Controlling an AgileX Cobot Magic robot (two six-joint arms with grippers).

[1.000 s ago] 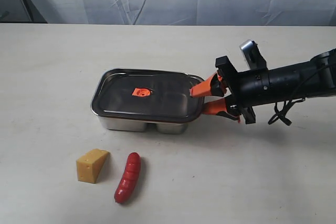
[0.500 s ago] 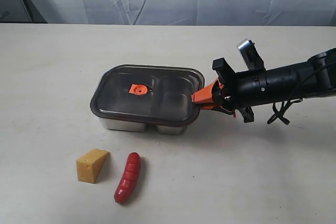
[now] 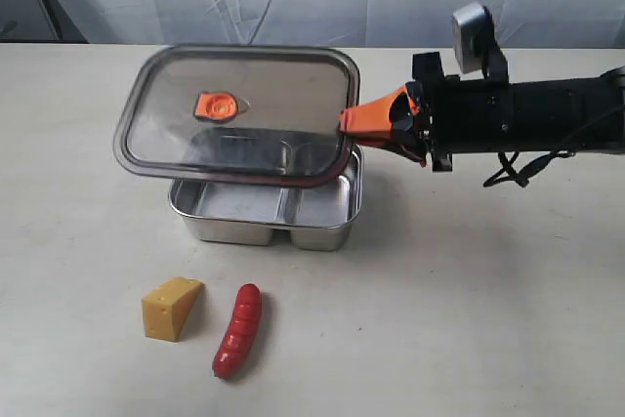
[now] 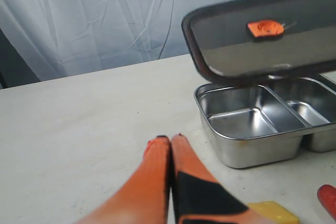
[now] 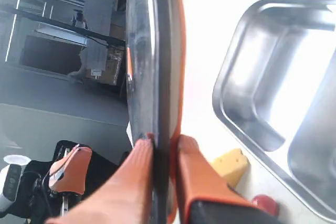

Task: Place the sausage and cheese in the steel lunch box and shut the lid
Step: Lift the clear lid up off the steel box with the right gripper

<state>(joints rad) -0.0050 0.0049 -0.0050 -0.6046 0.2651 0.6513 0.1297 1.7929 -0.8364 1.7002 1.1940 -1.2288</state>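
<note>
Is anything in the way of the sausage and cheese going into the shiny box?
Yes. The lid hangs right over the steel lunch box, pinched at its edge by the right gripper. Nothing lies between the box and the sausage or the cheese.

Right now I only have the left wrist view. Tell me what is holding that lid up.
Observer: The right claw is shut on the lid, pinching the rim at its right end.
Operator: Give me the food's layout.
Observer: In the exterior view the sausage lies whole on the table in front of the steel lunch box. The cheese is to its left, and the two are not touching.
Operator: Describe the lid's underside.
Observer: The right wrist view shows an orange seal running along the rim.
</note>
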